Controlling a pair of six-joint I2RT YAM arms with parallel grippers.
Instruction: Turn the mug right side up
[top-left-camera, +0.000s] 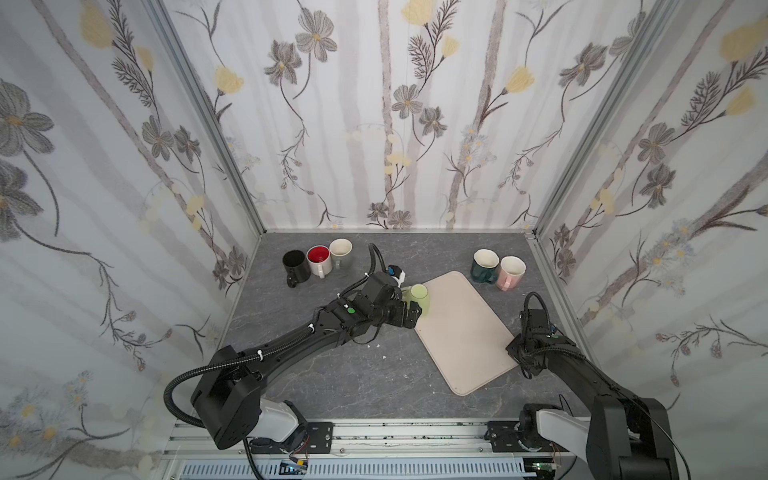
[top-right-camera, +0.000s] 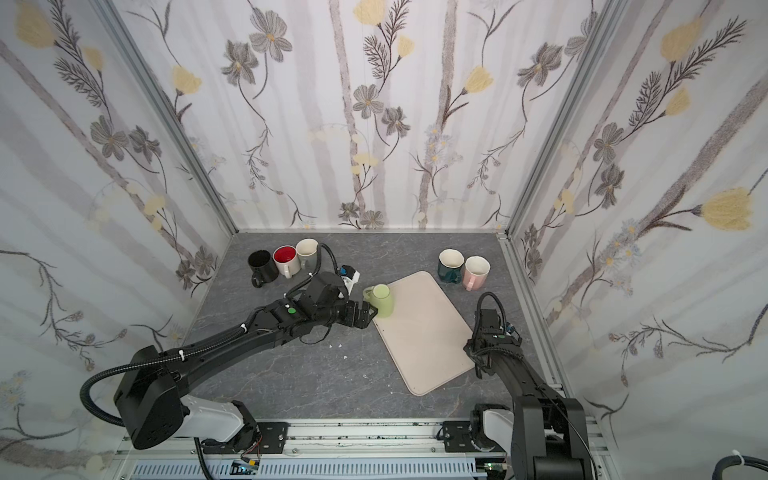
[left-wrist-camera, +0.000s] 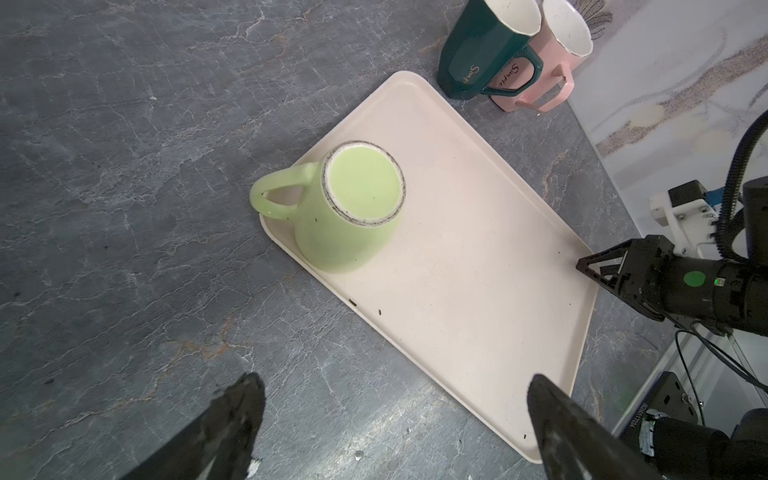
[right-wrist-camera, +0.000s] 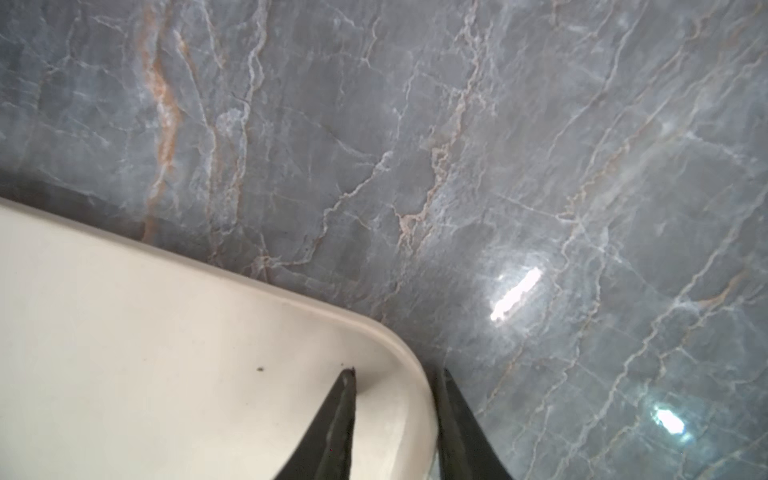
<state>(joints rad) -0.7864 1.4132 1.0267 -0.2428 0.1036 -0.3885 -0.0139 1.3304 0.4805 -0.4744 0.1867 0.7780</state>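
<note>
A light green mug (top-left-camera: 420, 300) (top-right-camera: 383, 301) (left-wrist-camera: 353, 208) stands upside down, base up, on the far left corner of a cream tray (top-left-camera: 465, 336) (top-right-camera: 424, 349) (left-wrist-camera: 478, 270). Its handle sticks out over the tray's rim. My left gripper (top-left-camera: 411, 312) (top-right-camera: 368, 313) (left-wrist-camera: 392, 380) is open just short of the mug, with nothing between its fingers. My right gripper (top-left-camera: 512, 347) (top-right-camera: 468, 347) (right-wrist-camera: 395, 374) straddles the rim of the tray (right-wrist-camera: 166, 332) at its right corner, one finger inside and one outside, not closed on it.
Three upright mugs stand at the back left: black (top-left-camera: 296, 264), white with a red inside (top-left-camera: 319, 259) and grey (top-left-camera: 341, 251). A dark green mug (top-left-camera: 484, 266) and a pink mug (top-left-camera: 510, 272) stand at the back right. Walls enclose the grey marble table (top-left-camera: 353, 374).
</note>
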